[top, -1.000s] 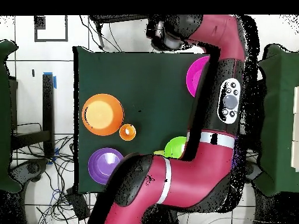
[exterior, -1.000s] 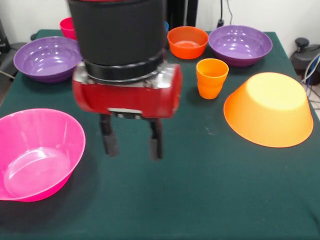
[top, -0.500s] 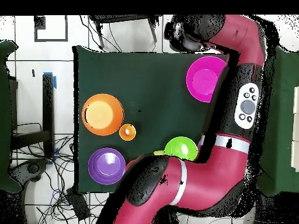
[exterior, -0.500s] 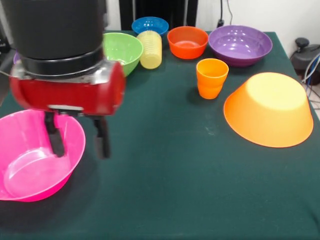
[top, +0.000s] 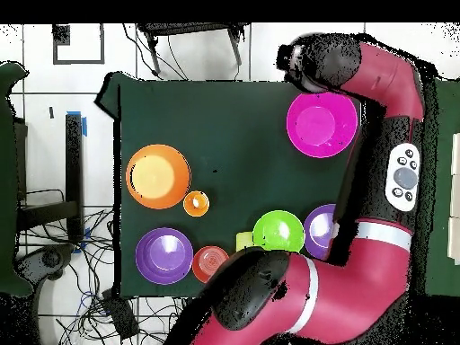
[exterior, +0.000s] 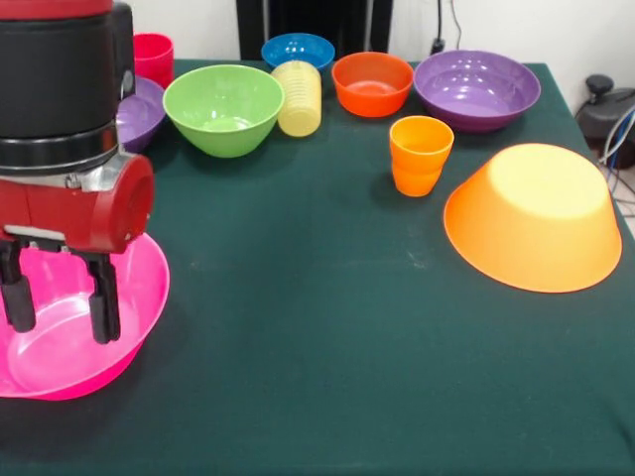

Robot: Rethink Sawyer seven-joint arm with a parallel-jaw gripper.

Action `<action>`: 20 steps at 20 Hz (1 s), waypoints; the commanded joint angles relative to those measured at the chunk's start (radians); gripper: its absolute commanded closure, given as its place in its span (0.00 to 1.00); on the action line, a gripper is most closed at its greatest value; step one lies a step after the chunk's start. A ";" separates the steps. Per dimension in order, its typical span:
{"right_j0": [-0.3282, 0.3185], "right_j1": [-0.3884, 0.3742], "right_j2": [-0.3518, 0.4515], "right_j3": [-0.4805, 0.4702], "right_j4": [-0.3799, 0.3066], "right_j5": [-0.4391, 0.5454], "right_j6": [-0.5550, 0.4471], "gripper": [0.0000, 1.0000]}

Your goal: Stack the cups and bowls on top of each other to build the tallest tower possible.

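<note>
gripper (exterior: 58, 309) hanging above large pink bowl (exterior: 134, 297), fingers (exterior: 103, 309) spread apart, clamped on nothing. pink bowl empty. large orange bowl (exterior: 536, 218) flipped upside down. orange cup (exterior: 420, 154) upright just beside it. green bowl (exterior: 223, 107), pale yellow cup (exterior: 299, 96), blue bowl (exterior: 298, 50), orange-red bowl (exterior: 372, 83), purple bowl (exterior: 477, 89) along far edge, all empty, nothing stacked. red cup (exterior: 154, 58) behind second purple bowl (exterior: 141, 111). dark green tablecloth (exterior: 327, 327); tiled floor (top: 54, 99) overhead.

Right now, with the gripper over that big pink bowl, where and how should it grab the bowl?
Probably the pink bowl by its thin rim, coming straight down: it sits upright, far wider than the open gripper, so one finger inside the wall and one outside.
</note>
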 commanded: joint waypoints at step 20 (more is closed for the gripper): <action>-0.002 -0.064 0.017 0.446 -0.131 -0.203 -0.054 0.00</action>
